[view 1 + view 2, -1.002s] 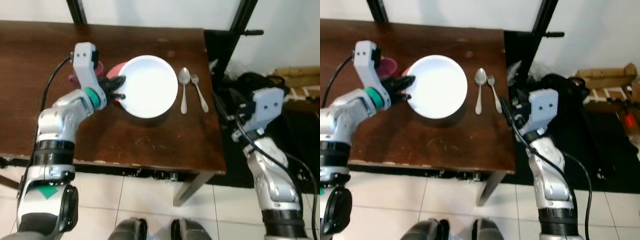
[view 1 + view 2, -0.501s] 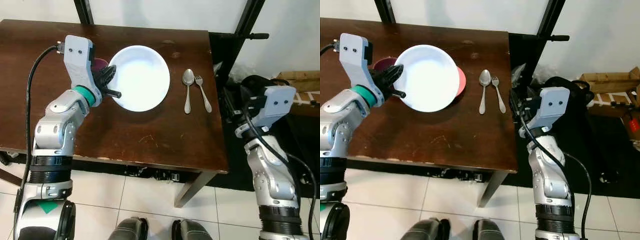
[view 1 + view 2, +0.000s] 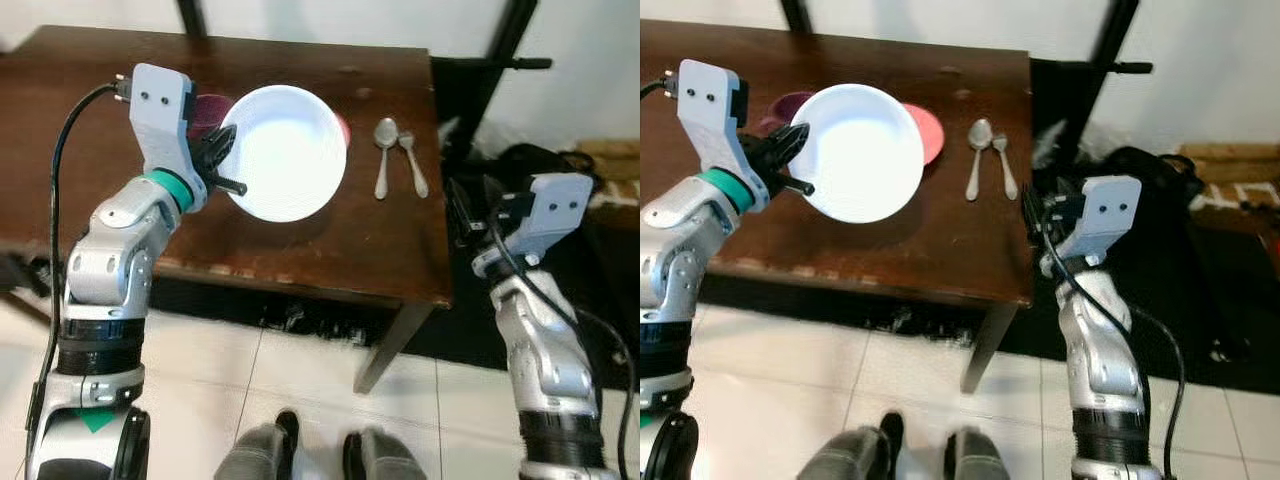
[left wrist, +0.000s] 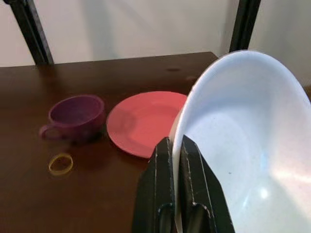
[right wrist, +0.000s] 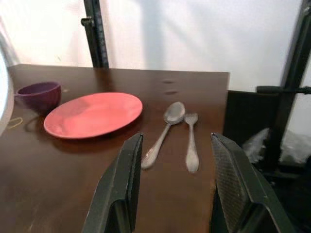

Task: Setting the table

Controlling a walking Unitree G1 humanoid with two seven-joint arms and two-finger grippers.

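Left wrist view is showing the left gripper [image 4: 176,145] pinching the white bowl's [image 4: 243,145] rim, lifting it above the red plate [image 4: 146,121]. Right gripper [image 5: 177,194] is hanging open, spoon [image 5: 165,128] and fork [image 5: 191,141] lying beyond its fingers.

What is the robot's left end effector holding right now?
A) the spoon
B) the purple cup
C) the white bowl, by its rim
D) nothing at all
C: the left end effector is clamped on the rim of the white bowl, which is lifted and tilted above the table, while the purple cup and the spoon lie untouched.
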